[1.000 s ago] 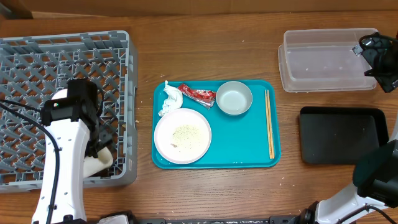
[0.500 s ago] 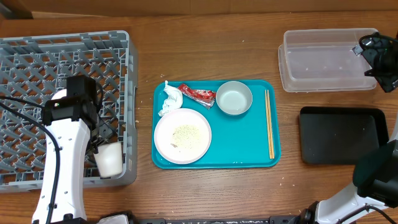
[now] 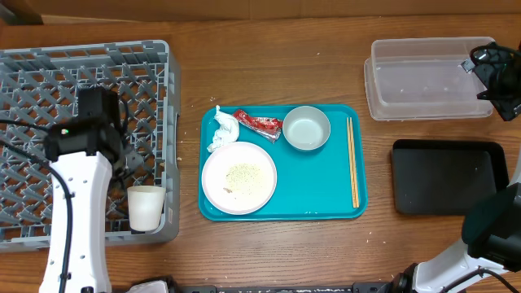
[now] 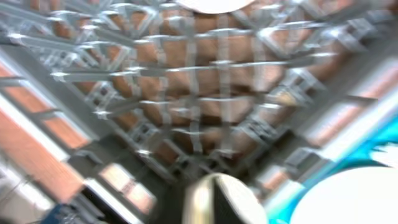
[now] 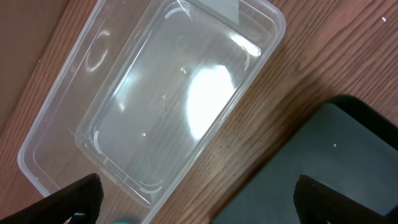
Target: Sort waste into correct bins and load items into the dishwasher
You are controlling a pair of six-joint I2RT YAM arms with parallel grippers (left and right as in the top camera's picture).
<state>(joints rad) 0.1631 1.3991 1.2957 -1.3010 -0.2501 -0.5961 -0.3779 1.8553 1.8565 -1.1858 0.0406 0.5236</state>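
Found two items loaded: a white dish, and the cup [image 3: 146,208], on its side with its mouth toward the back, in the rack's [image 3: 49,61] near right corner, free of the left arm [image 3: 85,134]. Found the left gripper nearly shut, but could not tell whether it was empty (mostly hidden under its wrist from above, wrist view blurred). Found the right gripper [image 5: 202,202] spread wide and empty above the tub [image 3: 423,81]. Judged the job barely begun. Counted on the teal tray [image 3: 326,203], yet to go: plate [image 3: 262,195] with crumbs [image 3: 242,173], bowl [image 3: 306,129], chopsticks, napkin [image 3: 221,129], wrapper [image 3: 259,124]. Saw neither napkin nor wrapper in tub or black tray [image 3: 448,175].
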